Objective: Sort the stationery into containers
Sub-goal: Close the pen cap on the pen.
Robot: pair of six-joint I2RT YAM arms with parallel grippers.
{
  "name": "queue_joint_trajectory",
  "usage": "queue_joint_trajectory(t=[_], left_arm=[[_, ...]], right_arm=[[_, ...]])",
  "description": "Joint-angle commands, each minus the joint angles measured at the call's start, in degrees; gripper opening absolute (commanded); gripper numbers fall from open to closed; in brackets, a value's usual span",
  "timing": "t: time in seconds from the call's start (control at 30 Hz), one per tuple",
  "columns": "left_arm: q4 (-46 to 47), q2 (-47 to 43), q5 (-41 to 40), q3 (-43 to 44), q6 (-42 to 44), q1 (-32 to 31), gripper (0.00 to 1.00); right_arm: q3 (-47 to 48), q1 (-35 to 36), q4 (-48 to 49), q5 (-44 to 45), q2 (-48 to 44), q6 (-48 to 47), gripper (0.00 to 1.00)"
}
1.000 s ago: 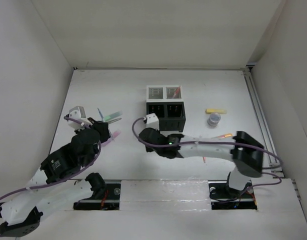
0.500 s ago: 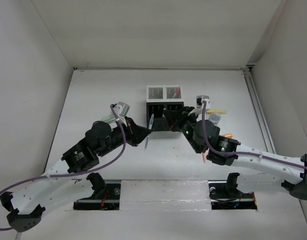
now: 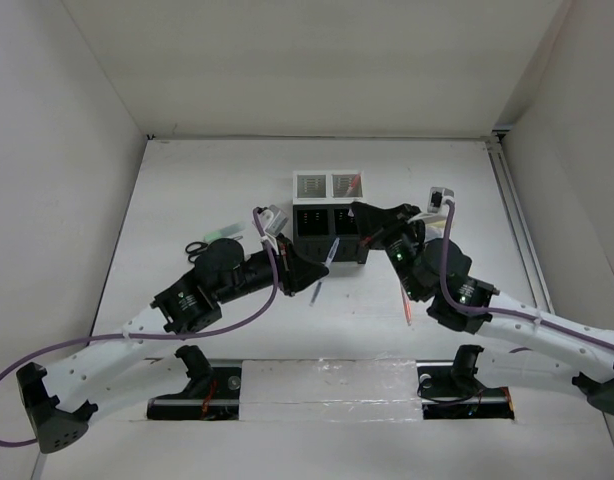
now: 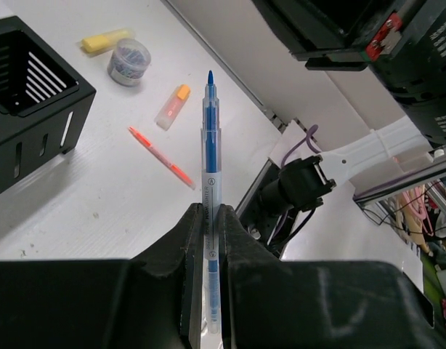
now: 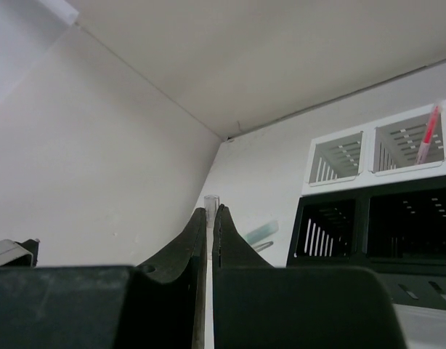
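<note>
My left gripper (image 3: pixel 313 272) (image 4: pixel 210 212) is shut on a thin blue pen (image 4: pixel 209 131) (image 3: pixel 330 252), its bare tip pointing away, just in front of the containers. These are two white mesh bins (image 3: pixel 312 185) (image 5: pixel 338 156) and two black slotted bins (image 3: pixel 313 222) (image 5: pixel 332 225) (image 4: pixel 27 87). A red pen (image 3: pixel 355 183) (image 5: pixel 428 134) stands in the right white bin. My right gripper (image 3: pixel 365 245) (image 5: pixel 210 214) is shut on a thin clear tube-like piece (image 5: pixel 211 202) beside the black bins.
Right of the bins lie a yellow marker (image 4: pixel 107 40), a round grey piece (image 4: pixel 128 62), an orange marker (image 4: pixel 172 105) and a red-orange pen (image 4: pixel 161 156) (image 3: pixel 407 305). Black scissors (image 3: pixel 195 248) and a green marker (image 3: pixel 225 228) lie at the left. Walls enclose the table.
My left gripper carried the blue pen from the left side to the front of the bins. My right arm swung from the middle to the bins' right side.
</note>
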Motion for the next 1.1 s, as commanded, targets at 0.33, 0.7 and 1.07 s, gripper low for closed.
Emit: queue_joint_trajectory(t=[0.33,0.7,1.07], left_arm=[[4.9,0.3,-0.9,1.9,2.3,0.1,0.0],[5.4,2.6,-1.4,2.5,2.3,0.1,0.0],[5.9,2.6,-1.9,3.1,2.8,0.1,0.0]], right_arm=[[-3.9,-0.1,5.6,-4.3,-1.9,2.6,0.0],[-4.7,-0.1,6.1,-5.4,-2.4,2.1,0.0],[-4.7,-0.1,6.1,-6.0,-2.4,1.6,0.0]])
